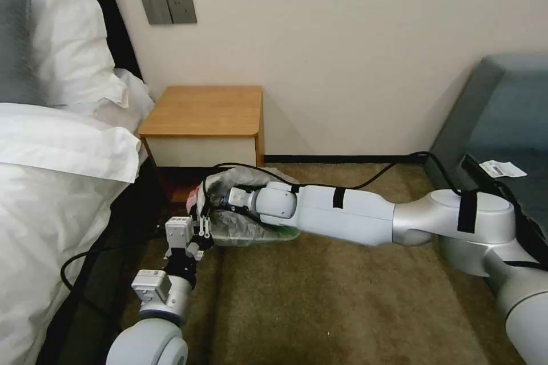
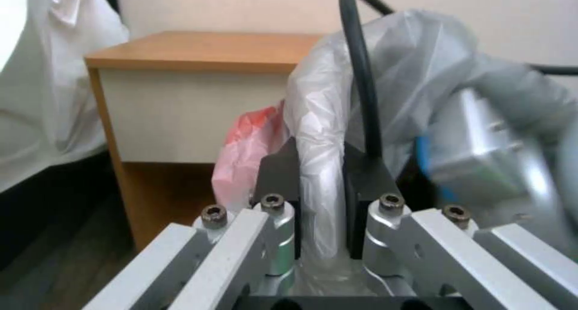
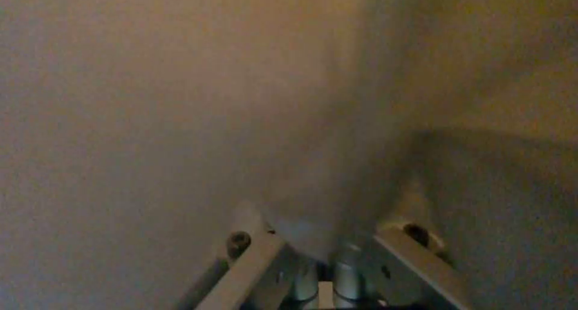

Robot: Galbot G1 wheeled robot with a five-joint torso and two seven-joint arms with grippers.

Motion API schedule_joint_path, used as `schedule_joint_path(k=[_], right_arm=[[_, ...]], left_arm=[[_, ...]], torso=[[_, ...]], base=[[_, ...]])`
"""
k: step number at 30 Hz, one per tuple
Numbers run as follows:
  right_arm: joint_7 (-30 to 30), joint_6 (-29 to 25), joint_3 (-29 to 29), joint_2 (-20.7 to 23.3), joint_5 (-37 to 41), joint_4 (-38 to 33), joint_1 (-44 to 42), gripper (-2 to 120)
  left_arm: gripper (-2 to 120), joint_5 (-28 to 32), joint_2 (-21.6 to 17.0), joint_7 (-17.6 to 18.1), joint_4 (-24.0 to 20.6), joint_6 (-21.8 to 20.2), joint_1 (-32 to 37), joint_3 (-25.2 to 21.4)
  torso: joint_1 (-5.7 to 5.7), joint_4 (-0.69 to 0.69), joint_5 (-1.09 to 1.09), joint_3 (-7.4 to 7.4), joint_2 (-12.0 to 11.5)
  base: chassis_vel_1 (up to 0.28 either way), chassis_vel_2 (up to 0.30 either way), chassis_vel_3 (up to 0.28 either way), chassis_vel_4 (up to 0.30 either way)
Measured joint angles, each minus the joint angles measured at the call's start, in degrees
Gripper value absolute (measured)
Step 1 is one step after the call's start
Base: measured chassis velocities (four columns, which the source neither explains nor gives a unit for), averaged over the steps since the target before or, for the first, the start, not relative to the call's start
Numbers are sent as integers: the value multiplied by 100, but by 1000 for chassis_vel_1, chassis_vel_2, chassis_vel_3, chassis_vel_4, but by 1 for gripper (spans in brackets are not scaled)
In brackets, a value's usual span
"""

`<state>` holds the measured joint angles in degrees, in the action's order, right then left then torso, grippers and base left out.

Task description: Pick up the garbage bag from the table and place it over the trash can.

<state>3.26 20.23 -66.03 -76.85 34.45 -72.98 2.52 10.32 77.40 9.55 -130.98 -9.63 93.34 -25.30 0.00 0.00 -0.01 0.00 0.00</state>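
— On the carpet in front of the table (image 1: 201,110), what do you see?

— That is where the trash can (image 1: 268,235) stands, low on the floor, just ahead of the nightstand's white drawer front. The garbage bag (image 1: 240,222) is draped over it; its grey plastic puffs up above the rim, and the pink-red band (image 1: 193,198) bunches at the side nearer the bed (image 1: 51,182).

— And the left gripper (image 1: 201,227)?

— It reaches up from below to the bag's near edge. From the left wrist camera the two dark fingers (image 2: 280,174) are clenched on a vertical fold of the garbage bag (image 2: 325,165), with the plastic pinched flat between them. The red band (image 2: 250,147) hangs just beside that fold, and the table (image 2: 198,53) stands behind it.

— Where is the right arm?

— It stretches across from the right side, and its wrist is pushed into the bag's mouth — the plastic billows around it. A black cable (image 1: 354,178) trails along the arm.

— Is the right gripper (image 3: 325,238) released or clamped?

— Clamped. Its wrist camera shows two metal links close against hazy plastic. From the head camera the bag hides it.

— Anything on the tabletop?

— Bare wood.
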Motion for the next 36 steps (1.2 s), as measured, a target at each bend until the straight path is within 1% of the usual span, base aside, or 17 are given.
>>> schedule_joint_path(k=[5,9,16,19,20,23,24,26,33,36], right_arm=[[-42,69,-12,77,16,-141,3,0],[-65,119,-2,106,23,-218,17,0],[-116,187,67,158,79,-400,58,0],[-179,238,62,295,160,-700,113,0],[-179,238,62,295,160,-700,113,0],[-324,289,-36,537,282,-1137,194,0],[-324,289,-36,537,282,-1137,194,0],[-464,315,-41,670,379,-1338,182,0],[-606,327,167,914,448,-1739,76,0],[-691,275,337,1156,493,-2087,2,0]], left_arm=[[11,-225,-2,54,194,-12,-121,-141],[11,-403,-2,71,346,-34,-198,-170],[11,-522,20,105,559,-52,-317,-176],[11,-521,16,141,679,-61,-371,-178],[11,-521,16,141,679,-61,-371,-178],[10,-502,26,170,771,-72,-431,-180],[10,-502,26,170,771,-72,-431,-180],[10,-484,44,205,808,-82,-466,-180],[10,-386,59,304,852,-128,-506,-183],[10,-308,56,401,863,-191,-561,-193]], torso=[[0,-1,0,0,0],[0,0,0,0,0],[0,0,1,0,0],[0,0,0,0,0],[0,0,0,0,0],[0,-1,1,0,0],[0,-1,1,0,0],[0,0,1,-1,0],[0,0,1,0,0],[0,-1,1,0,0]], base=[[0,0,0,0],[0,0,0,0],[0,0,0,0],[0,0,0,0],[0,0,0,0],[0,0,0,0],[0,0,0,0],[0,0,0,0],[0,0,0,0],[0,0,0,0]])
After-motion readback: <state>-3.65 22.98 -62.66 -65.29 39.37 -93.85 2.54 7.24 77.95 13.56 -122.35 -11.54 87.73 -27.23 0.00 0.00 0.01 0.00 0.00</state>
